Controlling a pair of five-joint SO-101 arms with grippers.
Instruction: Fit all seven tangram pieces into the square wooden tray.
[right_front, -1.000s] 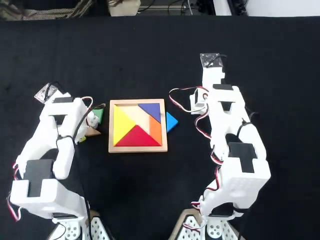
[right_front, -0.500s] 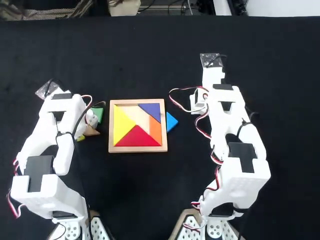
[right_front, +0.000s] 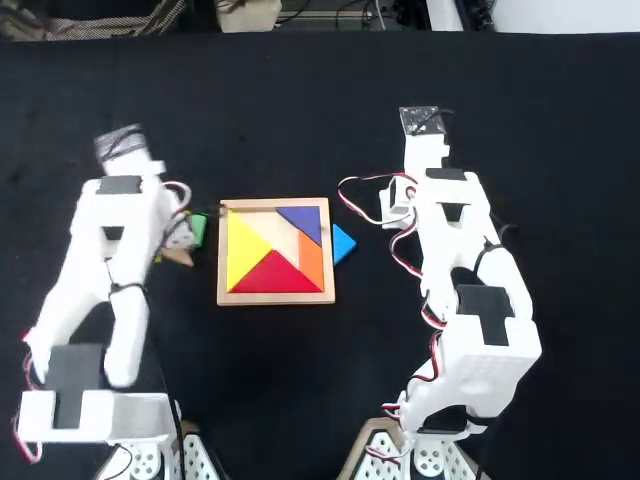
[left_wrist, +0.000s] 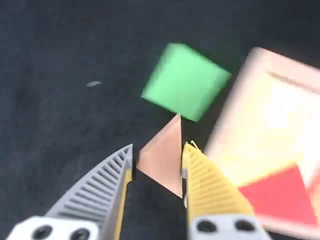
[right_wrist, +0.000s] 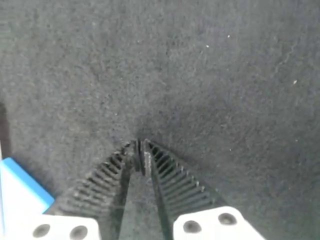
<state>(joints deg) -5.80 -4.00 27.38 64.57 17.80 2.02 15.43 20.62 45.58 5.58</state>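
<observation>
left arm (right_front: 110, 250) swung up-frame | left gripper (left_wrist: 158, 146) pinches brown triangle (left_wrist: 162, 167), centre-left, beside tray (right_front: 275, 298) | right gripper (right_wrist: 140, 150) closed, empty, right of tray | step: picking it up; next: carry to tray's gap, rotate

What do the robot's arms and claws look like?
The left arm and right arm are white and blocky with black patches and red-and-white wires. The left claw has one grey and one yellow ribbed finger; the right claw has dark ribbed ones.
</observation>
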